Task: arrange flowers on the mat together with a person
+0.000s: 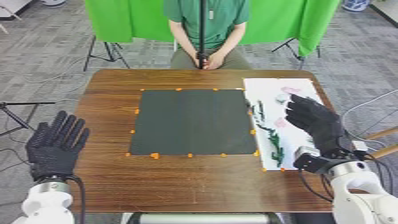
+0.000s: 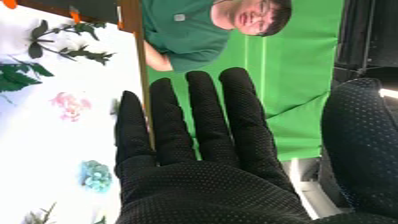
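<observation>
green curtain (image 1: 115, 22) beyond the brown wooden table (image 1: 178, 192), black tripod (image 1: 90, 56) behind its far left corner, second tripod (image 1: 300, 57) behind its far right corner, blue-and-white porcelain pot (image 1: 356, 4) farther off past that corner, gray carpet (image 1: 53, 52) around it, pale wooden bars (image 1: 383, 133) to its right

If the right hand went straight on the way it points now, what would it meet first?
Probably the person in the green shirt beyond the table; the way of the right hand over the white sheet looks free, though height is hard to judge.
</observation>
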